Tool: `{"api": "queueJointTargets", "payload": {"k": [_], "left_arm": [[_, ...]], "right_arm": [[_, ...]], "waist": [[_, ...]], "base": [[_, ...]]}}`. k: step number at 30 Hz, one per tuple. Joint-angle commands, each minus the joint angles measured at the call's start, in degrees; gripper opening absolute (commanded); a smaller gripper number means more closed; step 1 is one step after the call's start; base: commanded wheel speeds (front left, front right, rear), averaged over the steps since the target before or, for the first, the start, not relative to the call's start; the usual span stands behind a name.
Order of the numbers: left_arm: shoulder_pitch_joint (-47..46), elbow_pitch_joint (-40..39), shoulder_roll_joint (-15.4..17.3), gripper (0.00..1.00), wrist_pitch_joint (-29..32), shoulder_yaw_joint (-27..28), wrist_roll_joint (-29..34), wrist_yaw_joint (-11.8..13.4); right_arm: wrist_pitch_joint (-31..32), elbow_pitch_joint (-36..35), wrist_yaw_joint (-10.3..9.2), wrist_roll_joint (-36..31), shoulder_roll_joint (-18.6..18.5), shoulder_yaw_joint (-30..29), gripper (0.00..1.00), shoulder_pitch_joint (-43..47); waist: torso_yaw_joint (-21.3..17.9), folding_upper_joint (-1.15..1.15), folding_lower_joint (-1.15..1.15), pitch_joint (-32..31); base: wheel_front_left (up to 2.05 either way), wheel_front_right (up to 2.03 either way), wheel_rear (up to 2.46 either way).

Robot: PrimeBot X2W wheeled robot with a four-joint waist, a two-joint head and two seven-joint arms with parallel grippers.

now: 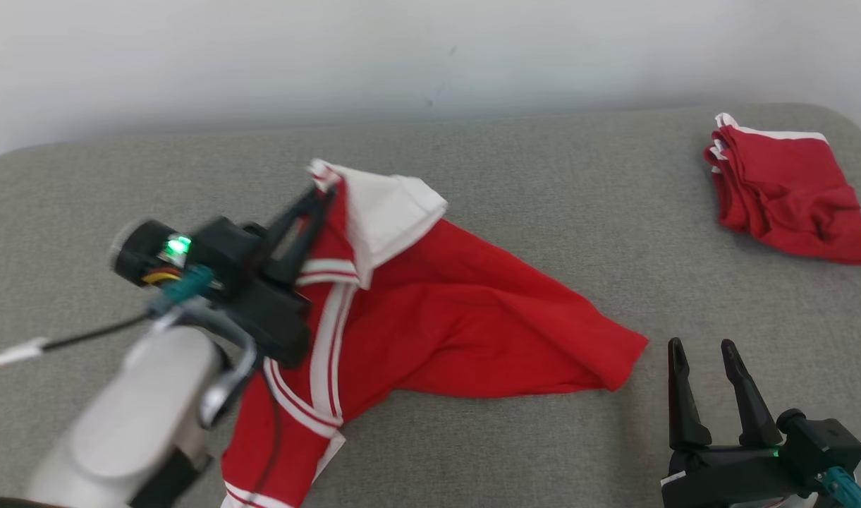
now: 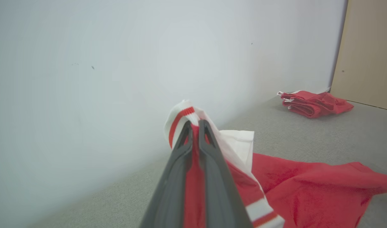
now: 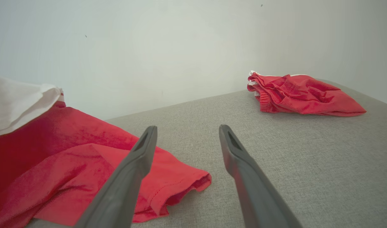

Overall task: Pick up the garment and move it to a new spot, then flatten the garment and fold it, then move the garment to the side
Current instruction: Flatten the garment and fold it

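Your left tool [image 1: 322, 189] is clenched on the striped white edge of the garment [image 1: 458, 303]; your right tool [image 1: 701, 346] stands spread wide, holding nothing.
The red garment lies rumpled mid-counter [image 1: 543, 176], its pinched corner raised at 11 o'clock. Its loose hem trails toward 4 o'clock, near the right tool's fingers [image 1: 677, 395] but apart from them. A folded red pile [image 1: 790, 197] sits well apart at 2 o'clock.

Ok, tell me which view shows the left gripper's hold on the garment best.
The left wrist view: the left gripper is shut on the garment at its striped edge. The head view shows that pinch sideways. The right wrist view gives its red hem and white panel.
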Motion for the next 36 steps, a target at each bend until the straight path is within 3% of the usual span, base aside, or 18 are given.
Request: {"api": "queueJointTargets", "payload": {"k": [1,6,11,19,20,21,27,36], "left_arm": [[-1.1,0.2,1.2,0.0,0.0,0.6,-0.4,0.1],[-3.8,4.3,7.3,0.0,-0.3,2.5,-3.6,0.1],[-6.7,9.5,13.4,0.0,-2.1,0.7,-4.8,0.1],[-12.0,17.9,17.6,0.0,-4.4,-2.6,-5.8,0.1],[-12.4,19.1,17.6,0.24,-4.4,-3.2,-5.8,0.1],[-12.6,20.3,17.4,0.97,-4.6,-3.8,-5.9,0.1],[-14.1,23.4,16.4,1.0,-4.9,-5.4,-7.9,0.1],[-6.8,13.0,14.8,1.0,-4.8,7.7,-8.0,0.9]], "right_arm": [[0.0,0.2,-0.15,-0.1,-0.1,0.0,1.0,-0.3],[0.0,0.1,-0.15,-0.4,-0.1,-0.6,1.0,-1.0],[0.0,-0.8,-0.15,-0.5,0.0,-1.4,1.0,-1.5],[0.0,-0.9,-0.15,-0.5,0.0,-0.7,1.0,-2.9],[0.0,-0.9,-0.15,-0.5,-0.1,-0.7,1.0,-3.0],[0.0,-0.8,-0.15,-0.6,0.0,-0.7,1.0,-3.0],[0.0,-0.5,-0.15,-1.0,0.0,-1.3,1.0,-2.5],[0.0,0.0,-0.15,-0.8,0.0,-2.3,1.0,-0.8]], "waist": [[-1.2,0.0,0.0,0.8],[-4.4,0.0,0.0,3.4],[-7.3,0.0,0.0,6.3],[-9.3,0.0,0.0,8.5],[-9.4,0.0,0.0,8.6],[-9.5,0.0,0.0,8.5],[-8.4,0.0,0.0,7.5],[-3.7,0.0,0.0,2.7]], "base": [[0.0,0.0,0.0],[0.0,0.0,0.0],[0.0,0.0,0.0],[0.0,0.0,0.0],[0.0,0.0,0.0],[0.0,0.0,0.0],[0.0,0.0,0.0],[0.0,0.0,0.0]]}}
